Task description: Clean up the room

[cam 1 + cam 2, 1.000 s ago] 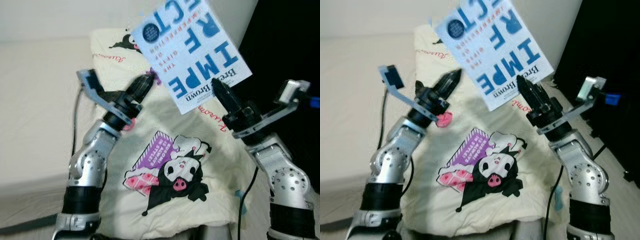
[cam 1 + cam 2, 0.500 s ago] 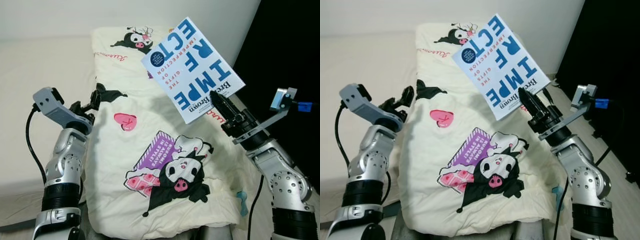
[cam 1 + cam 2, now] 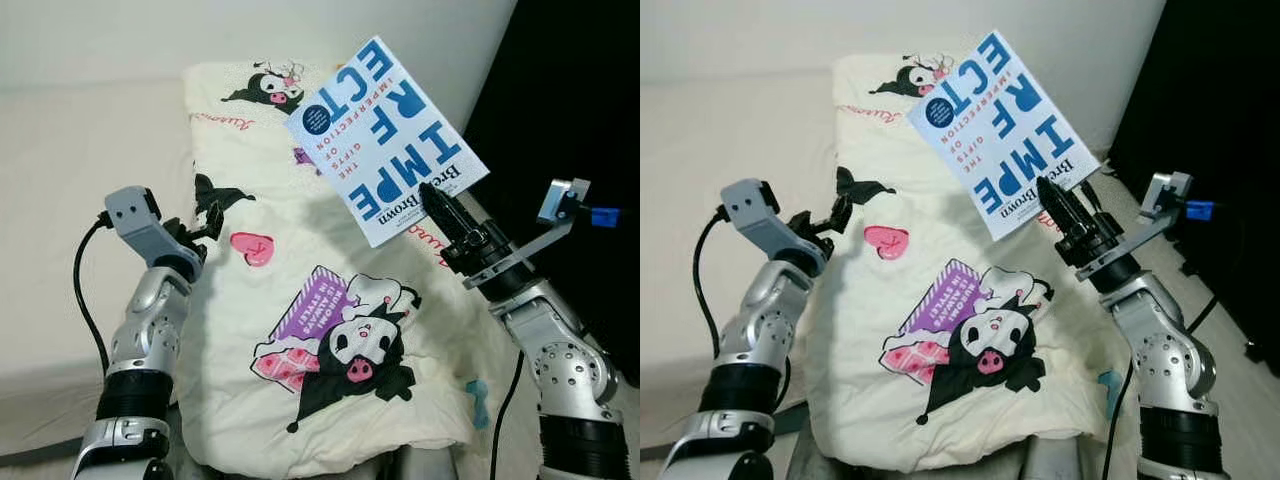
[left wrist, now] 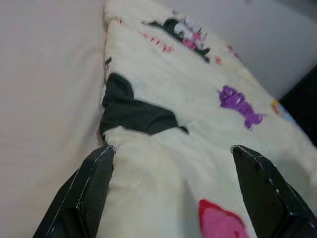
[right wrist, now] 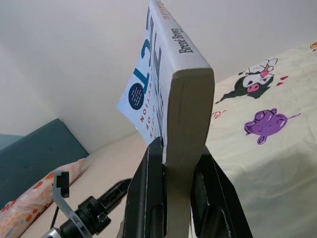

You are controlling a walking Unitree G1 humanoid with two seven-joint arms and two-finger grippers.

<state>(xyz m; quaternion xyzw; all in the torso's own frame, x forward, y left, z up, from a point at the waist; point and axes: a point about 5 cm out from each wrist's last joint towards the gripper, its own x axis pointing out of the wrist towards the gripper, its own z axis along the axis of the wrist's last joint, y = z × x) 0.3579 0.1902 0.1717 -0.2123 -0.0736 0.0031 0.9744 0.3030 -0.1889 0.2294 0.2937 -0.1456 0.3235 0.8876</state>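
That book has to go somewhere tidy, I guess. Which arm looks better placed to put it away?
The right one, probably. The right gripper is already shut on the book's lower edge, holding it up above the blanket. The left gripper is open at the blanket's edge, away from the book.

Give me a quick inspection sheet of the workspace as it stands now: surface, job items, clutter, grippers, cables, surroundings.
Surface: beige bed, partly covered by a cream cartoon-print blanket.
Job's things: white and blue book, held in the air above the blanket, cover toward the camera.
Clutter: small teal object beside the blanket's right edge; cannot tell what it is.
Grippers: right gripper shut on the book's lower edge. Left gripper open, fingers in the air above the blanket's left edge, nothing between them.
Cables: black cable looping from the left wrist; another cable beside the right arm.
Surroundings: pale wall behind; dark area to the right.
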